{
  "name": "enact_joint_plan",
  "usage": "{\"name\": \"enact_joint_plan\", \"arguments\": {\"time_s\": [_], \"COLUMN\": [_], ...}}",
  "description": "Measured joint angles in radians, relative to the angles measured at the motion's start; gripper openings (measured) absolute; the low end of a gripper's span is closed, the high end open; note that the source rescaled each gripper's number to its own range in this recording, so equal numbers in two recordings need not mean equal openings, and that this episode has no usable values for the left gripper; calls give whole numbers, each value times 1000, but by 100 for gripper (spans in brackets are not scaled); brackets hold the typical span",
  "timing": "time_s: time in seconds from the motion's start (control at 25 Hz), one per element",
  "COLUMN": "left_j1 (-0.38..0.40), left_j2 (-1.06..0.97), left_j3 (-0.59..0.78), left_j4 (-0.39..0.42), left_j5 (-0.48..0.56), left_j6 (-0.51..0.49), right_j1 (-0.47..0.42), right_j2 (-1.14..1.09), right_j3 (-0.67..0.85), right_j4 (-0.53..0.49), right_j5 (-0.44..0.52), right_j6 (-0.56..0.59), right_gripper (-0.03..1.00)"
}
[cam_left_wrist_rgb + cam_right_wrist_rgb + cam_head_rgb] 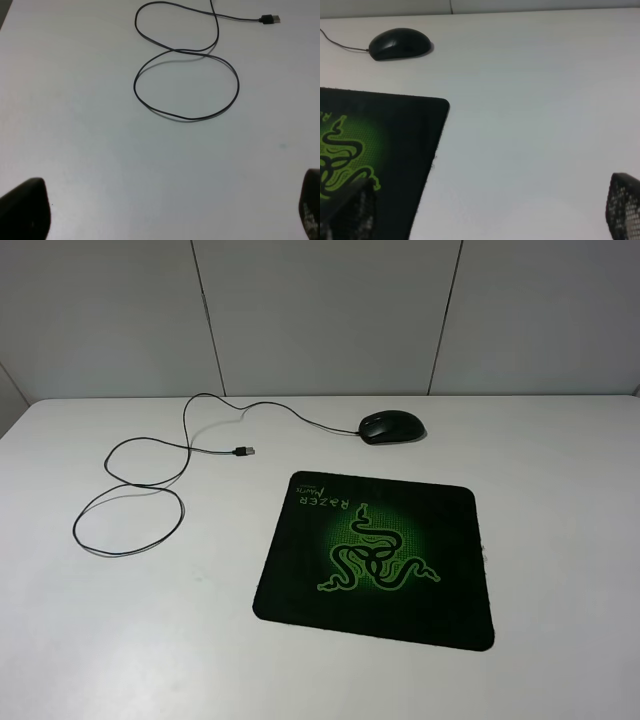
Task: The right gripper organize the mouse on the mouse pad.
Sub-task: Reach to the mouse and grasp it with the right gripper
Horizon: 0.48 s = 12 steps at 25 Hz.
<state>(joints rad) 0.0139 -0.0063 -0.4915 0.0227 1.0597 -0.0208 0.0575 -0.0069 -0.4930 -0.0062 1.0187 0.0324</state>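
The black mouse (392, 426) lies on the white table behind the mouse pad (380, 558), apart from its far edge. Its thin cable (130, 502) runs left in loops and ends in a USB plug (244, 451). The pad is black with a green snake logo and lies flat with nothing on it. Neither arm shows in the high view. In the right wrist view the right gripper (487, 210) is open, its fingertips (622, 207) wide apart near the pad's corner (395, 145), with the mouse (400, 43) further off. The left gripper (167, 210) is open over bare table near the cable loop (186, 84).
The white table (560, 500) meets a pale panelled wall (320, 310) at the back. The cable loops and the USB plug (270, 19) lie on the table's left half.
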Motion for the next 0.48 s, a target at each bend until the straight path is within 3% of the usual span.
{"name": "enact_joint_plan", "arguments": {"time_s": [0.48], "left_j1": [0], "left_j2": [0], "left_j3": [0], "left_j4": [0], "left_j5": [0], "left_j6": [0], "right_j1": [0], "right_j2": [0], "right_j3": [0], "right_j4": [0], "right_j5": [0], "right_j6": [0], "right_gripper": [100]}}
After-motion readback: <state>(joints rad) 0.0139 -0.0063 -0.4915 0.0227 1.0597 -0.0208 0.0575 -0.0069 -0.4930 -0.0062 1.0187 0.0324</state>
